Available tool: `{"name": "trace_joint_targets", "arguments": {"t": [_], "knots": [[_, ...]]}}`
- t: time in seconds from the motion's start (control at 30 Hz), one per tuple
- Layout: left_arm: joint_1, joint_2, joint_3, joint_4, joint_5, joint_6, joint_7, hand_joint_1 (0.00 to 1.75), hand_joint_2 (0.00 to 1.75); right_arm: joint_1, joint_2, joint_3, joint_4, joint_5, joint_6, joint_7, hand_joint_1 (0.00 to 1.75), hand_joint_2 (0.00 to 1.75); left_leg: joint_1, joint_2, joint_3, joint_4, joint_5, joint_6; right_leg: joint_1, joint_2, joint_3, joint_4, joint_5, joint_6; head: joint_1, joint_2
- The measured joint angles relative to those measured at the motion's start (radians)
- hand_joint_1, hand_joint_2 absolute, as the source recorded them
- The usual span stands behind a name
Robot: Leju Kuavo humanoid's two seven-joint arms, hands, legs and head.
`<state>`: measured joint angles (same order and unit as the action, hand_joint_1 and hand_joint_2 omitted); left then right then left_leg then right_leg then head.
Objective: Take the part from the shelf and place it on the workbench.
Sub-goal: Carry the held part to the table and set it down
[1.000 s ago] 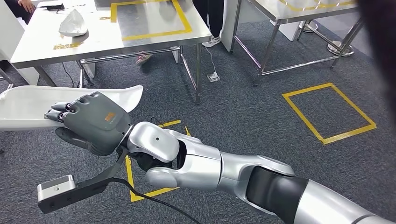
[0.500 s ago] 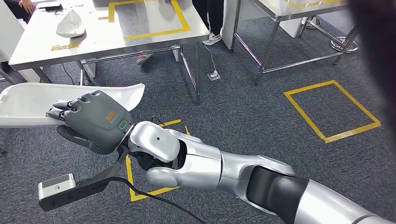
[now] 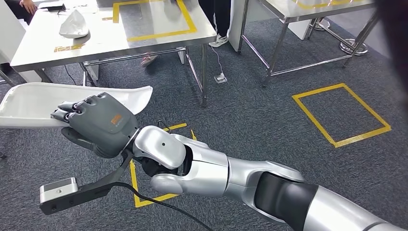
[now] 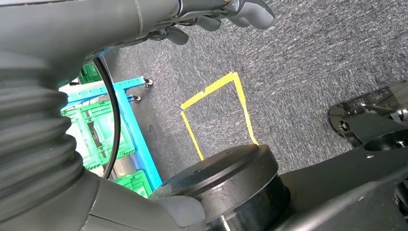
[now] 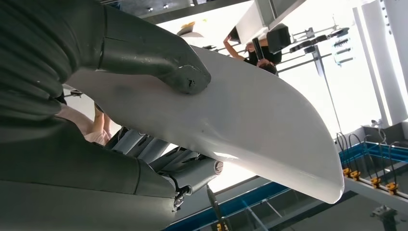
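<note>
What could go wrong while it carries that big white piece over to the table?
The right hand grips the long white part near one end, thumb beneath and fingers on top, so the overhang might tilt or slip out. The workbench already holds a smaller white part and people stand close; the carried part could bump either.

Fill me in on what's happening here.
The robot's right hand grips a long white part, thumb on one face and fingers on the other, carrying it above the grey carpet. The workbench, steel with a yellow taped rectangle, stands ahead with a smaller white piece on it. The left hand holds nothing. The part has not yet been set down.
</note>
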<state>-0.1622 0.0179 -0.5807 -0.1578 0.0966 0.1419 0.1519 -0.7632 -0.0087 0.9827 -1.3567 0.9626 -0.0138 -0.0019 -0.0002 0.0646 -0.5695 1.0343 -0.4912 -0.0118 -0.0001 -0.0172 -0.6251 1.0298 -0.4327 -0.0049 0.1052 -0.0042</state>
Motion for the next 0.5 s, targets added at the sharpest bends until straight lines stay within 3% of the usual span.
{"name": "trace_joint_targets", "arguments": {"t": [0.07, 0.13, 0.23, 0.27, 0.3, 0.33, 0.37, 0.43, 0.5], "knots": [[0.0, -0.001, 0.0, 0.0, 0.0, 0.0, 0.001, 0.0, 1.75, 0.002, 0.001, 0.0, -0.003, 0.003, 0.0, 0.003, 1.75, 1.75, 0.003, 0.0, 0.004, -0.009, 0.004, 0.007, -0.001, 0.0, 0.002, -0.002, -0.001, 0.007, 0.0, 0.0], [-0.002, -0.002, 0.0, -0.001, 0.0, 0.0, 0.001, 0.0, 1.75, 0.004, 0.001, -0.002, -0.007, 0.006, -0.002, 0.004, 1.75, 1.75, 0.012, 0.0, 0.012, -0.022, 0.011, 0.016, 0.0, 0.006, -0.013, 0.032, -0.023, 0.015, 0.001, 0.0], [-0.004, -0.002, -0.001, -0.002, 0.0, 0.0, 0.001, 0.0, 1.75, 0.012, -0.001, -0.003, -0.009, 0.008, -0.003, 0.006, 1.75, 1.75, 0.017, -0.001, 0.016, -0.027, 0.014, 0.02, -0.008, 0.012, -0.1, 0.209, -0.103, 0.028, 0.002, 0.0], [-0.003, -0.002, -0.001, -0.002, 0.0, 0.0, 0.001, 0.0, 1.75, 0.017, -0.002, -0.003, -0.009, 0.009, -0.003, 0.007, 1.75, 1.75, 0.017, -0.001, 0.016, -0.026, 0.012, 0.019, -0.012, 0.012, -0.126, 0.257, -0.115, 0.032, 0.002, 0.0], [-0.003, -0.003, -0.001, -0.002, 0.0, 0.0, 0.001, 0.0, 1.75, 0.02, -0.003, -0.003, -0.009, 0.009, -0.003, 0.008, 1.75, 1.75, 0.019, -0.002, 0.017, -0.025, 0.01, 0.017, -0.016, 0.012, -0.137, 0.27, -0.107, 0.035, 0.002, 0.0], [-0.003, -0.003, -0.001, -0.002, 0.0, 0.0, 0.001, 0.0, 1.75, 0.022, -0.003, -0.003, -0.009, 0.01, -0.003, 0.008, 1.75, 1.75, 0.022, -0.003, 0.018, -0.023, 0.007, 0.012, -0.019, 0.011, -0.126, 0.242, -0.082, 0.038, 0.002, 0.0], [-0.003, -0.004, -0.001, -0.002, 0.0, 0.0, 0.001, 0.0, 1.75, 0.023, -0.004, -0.003, -0.01, 0.012, -0.003, 0.008, 1.75, 1.75, 0.026, -0.003, 0.021, -0.019, 0.003, 0.007, -0.022, 0.009, -0.097, 0.18, -0.044, 0.041, 0.002, 0.0], [-0.004, -0.003, -0.001, -0.001, 0.0, 0.0, 0.001, 0.0, 1.75, 0.023, -0.003, -0.003, -0.01, 0.017, -0.002, 0.007, 1.75, 1.75, 0.029, -0.004, 0.023, -0.011, -0.007, -0.009, -0.022, 0.0, -0.034, 0.054, 0.001, 0.04, 0.002, 0.0], [-0.004, -0.002, -0.001, -0.001, 0.0, 0.0, 0.001, 0.0, 1.75, 0.024, -0.004, -0.004, -0.012, 0.02, 0.0, 0.006, 1.75, 1.75, 0.027, -0.003, 0.024, -0.009, -0.013, -0.025, -0.016, -0.001, -0.012, 0.01, -0.001, 0.024, 0.001, 0.0]]}}
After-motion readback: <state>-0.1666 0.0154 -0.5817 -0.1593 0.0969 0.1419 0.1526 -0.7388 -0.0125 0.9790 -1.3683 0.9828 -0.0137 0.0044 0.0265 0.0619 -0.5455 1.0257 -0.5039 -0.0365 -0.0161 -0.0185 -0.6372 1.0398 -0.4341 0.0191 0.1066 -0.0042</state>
